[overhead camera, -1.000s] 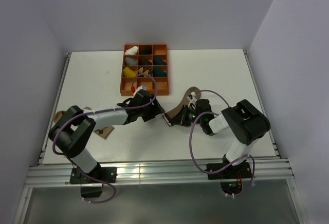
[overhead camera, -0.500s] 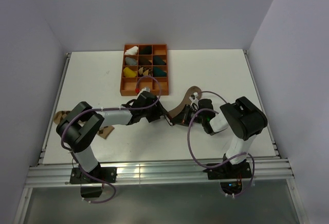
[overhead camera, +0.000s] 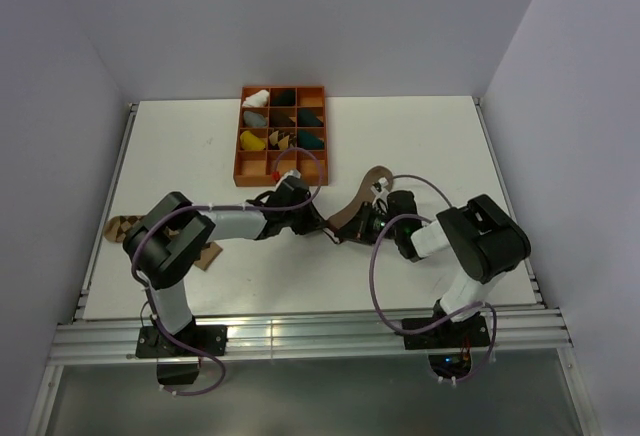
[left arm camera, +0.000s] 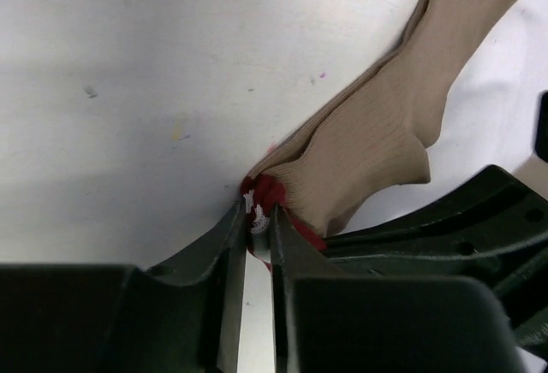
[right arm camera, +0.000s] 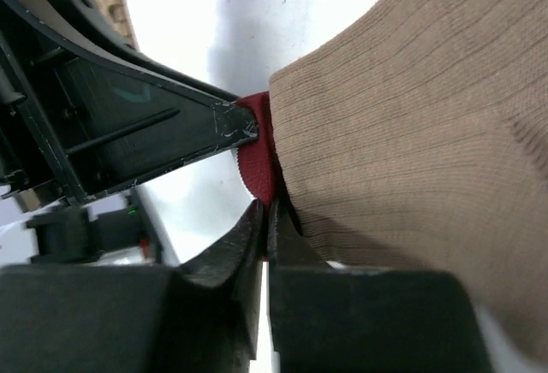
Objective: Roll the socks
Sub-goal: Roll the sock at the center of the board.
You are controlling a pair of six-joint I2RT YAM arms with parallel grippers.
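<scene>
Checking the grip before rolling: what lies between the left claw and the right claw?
The dark red, white-striped cuff of the tan ribbed fabric sock; both wrist views show the left claw and right claw pinching it.

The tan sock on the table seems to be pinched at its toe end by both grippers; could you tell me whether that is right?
Not quite: both pinch the tan sock at its red cuff, not the toe end. The left wrist view shows the left gripper shut on that cuff, the right wrist view the right gripper likewise. It does lie on the table.
</scene>
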